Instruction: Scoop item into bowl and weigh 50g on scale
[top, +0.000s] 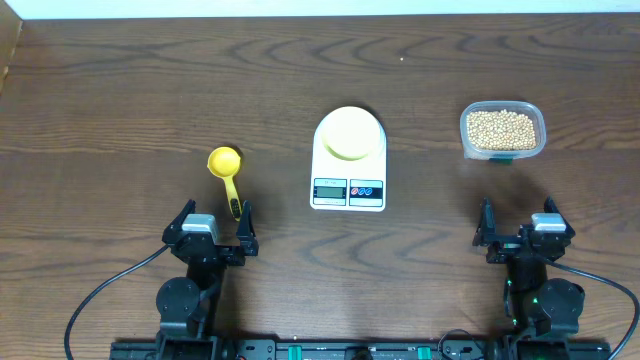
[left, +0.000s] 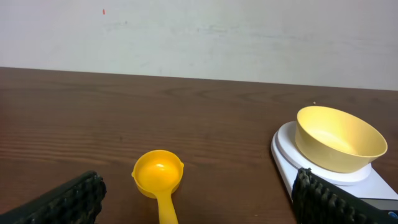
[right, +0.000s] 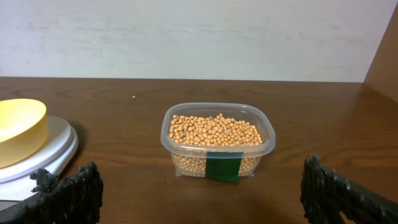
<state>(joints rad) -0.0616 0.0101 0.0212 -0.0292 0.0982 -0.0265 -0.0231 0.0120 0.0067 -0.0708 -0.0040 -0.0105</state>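
Note:
The pale yellow bowl (top: 349, 133) stands empty on the white scale (top: 348, 188) at the table's middle; both also show in the left wrist view, bowl (left: 339, 138) and scale (left: 286, 149). The beige beans (top: 502, 128) fill a clear plastic tub (top: 503, 151) at the right, seen close in the right wrist view (right: 214, 130). A bright yellow scoop (top: 226, 168) lies left of the scale, its handle pointing at my left gripper (top: 212, 222), which is open and empty. My right gripper (top: 521, 222) is open and empty, in front of the tub.
The tub (right: 217, 155) carries a green label on its near side. A pale wall runs behind the table's far edge. The scale's display and buttons face the near edge.

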